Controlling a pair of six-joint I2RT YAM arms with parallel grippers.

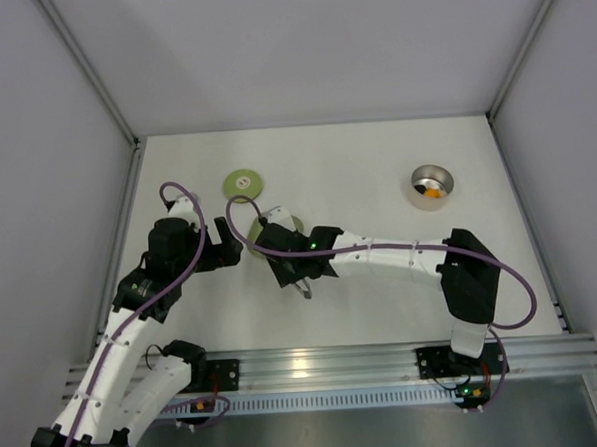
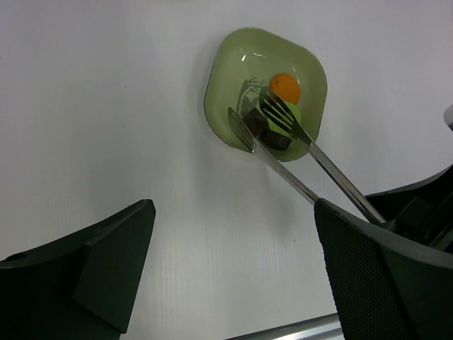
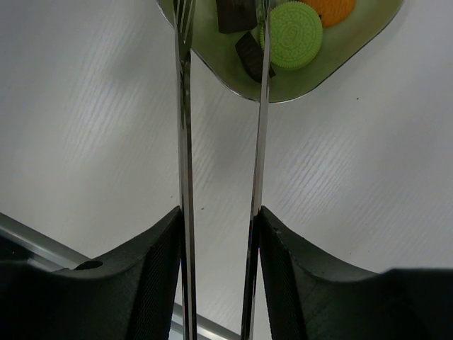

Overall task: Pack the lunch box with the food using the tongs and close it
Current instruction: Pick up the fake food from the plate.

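Right wrist view: noted right hand [image 3: 219, 234] narrowed onto the tongs [image 3: 185, 142], pressing both slim arms from outside, judged so as to work the tips by squeezing. Found tips reaching over the plate [image 2: 230, 64], dark brown pieces [image 2: 256, 122] between them; contact not clear. Seen alongside on the plate: green piece [image 3: 291, 25], orange piece [image 2: 285, 87]. Located lunch box [image 1: 432, 186] well right of the plate, uncovered. Located lid [image 1: 242, 182] just beyond the plate on the tabletop [image 1: 355, 160]. Observed left hand [image 2: 233, 241] spread wide, empty, near the plate, judged kept clear
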